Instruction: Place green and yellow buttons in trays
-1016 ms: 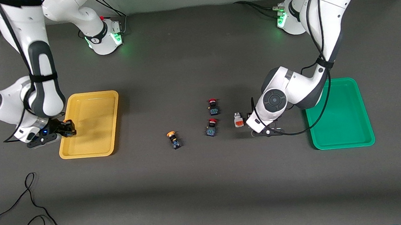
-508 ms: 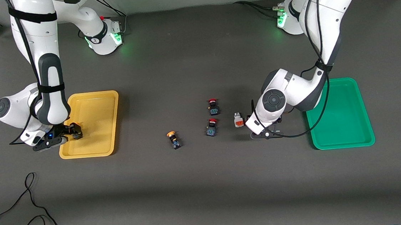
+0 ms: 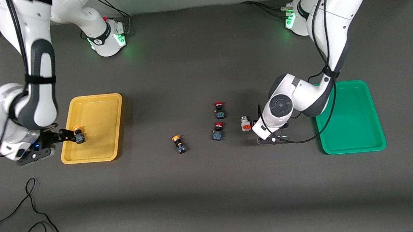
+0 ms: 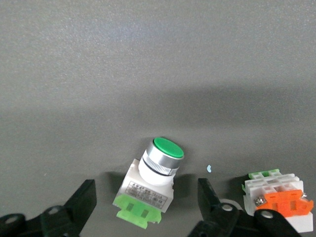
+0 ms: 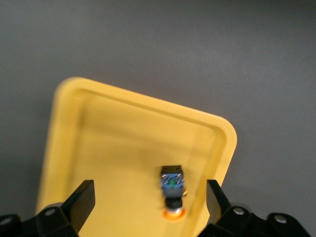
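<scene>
Green-capped button (image 4: pixel 150 190) lies on the surface between the left pincer's (image 4: pixel 143 207) spread fingers, cap pointing away from it. The right pincer (image 5: pixel 148 207), released, hovers over the yellow tray (image 3: pixel 95 102), where a yellow-capped button (image 3: pixel 79 135) rests.

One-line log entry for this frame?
right pincer: open over yellow tray, yellow button in tray | left pincer: open around green button | green tray
</scene>
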Controlling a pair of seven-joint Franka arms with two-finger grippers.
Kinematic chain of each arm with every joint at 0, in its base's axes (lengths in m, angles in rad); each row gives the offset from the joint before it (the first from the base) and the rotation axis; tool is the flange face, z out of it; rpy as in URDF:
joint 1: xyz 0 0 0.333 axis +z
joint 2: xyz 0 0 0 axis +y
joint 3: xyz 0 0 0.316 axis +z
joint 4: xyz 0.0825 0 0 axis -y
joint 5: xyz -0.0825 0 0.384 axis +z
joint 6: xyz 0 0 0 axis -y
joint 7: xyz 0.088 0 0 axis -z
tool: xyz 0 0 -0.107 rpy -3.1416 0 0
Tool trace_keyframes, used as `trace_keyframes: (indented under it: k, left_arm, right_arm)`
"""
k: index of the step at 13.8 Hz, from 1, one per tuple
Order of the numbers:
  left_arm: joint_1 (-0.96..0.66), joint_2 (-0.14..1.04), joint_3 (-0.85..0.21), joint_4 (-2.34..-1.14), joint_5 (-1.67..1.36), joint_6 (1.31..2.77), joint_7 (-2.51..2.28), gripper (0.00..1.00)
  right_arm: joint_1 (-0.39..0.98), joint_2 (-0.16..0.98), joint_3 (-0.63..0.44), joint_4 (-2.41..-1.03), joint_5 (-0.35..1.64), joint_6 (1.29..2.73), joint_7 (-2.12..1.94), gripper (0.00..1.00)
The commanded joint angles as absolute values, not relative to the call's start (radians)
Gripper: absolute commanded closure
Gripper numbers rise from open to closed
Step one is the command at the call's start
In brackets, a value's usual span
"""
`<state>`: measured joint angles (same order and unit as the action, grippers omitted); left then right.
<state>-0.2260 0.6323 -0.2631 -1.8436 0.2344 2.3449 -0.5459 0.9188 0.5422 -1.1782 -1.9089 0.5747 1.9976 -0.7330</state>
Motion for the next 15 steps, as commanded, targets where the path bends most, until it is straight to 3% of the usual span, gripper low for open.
trace_keyframes:
  k: [1, 5, 9, 12, 15]
  left_arm:
    - [-0.225, 0.627, -0.261, -1.842, 0.25, 2.346, -0.546, 1.0]
    - [-0.201, 0.583, -0.264, -1.836, 0.249, 2.277, -0.549, 1.0]
    - [-0.19, 0.422, -0.273, -1.821, 0.218, 2.064, -0.548, 1.0]
    - [-0.175, 0.356, -0.27, -1.717, 0.16, 1.849, -0.502, 1.0]
    - [-0.083, 0.345, -0.27, -1.579, 0.123, 1.651, -0.346, 1.0]
  right_arm:
    - [0.934, 0.545, -1.19, -1.712, 0.496, 1.817, -0.582, 0.0]
    - [1.058, 0.554, -1.161, -1.648, 0.508, 1.802, -0.329, 0.0]
    - [1.091, 0.598, -0.947, -1.528, 0.509, 1.841, -0.056, 0.0]
    - [1.092, 0.647, -0.826, -1.461, 0.509, 1.91, 0.121, 0.0]
    - [1.095, 0.696, -0.784, -1.46, 0.511, 1.994, 0.158, 0.0]
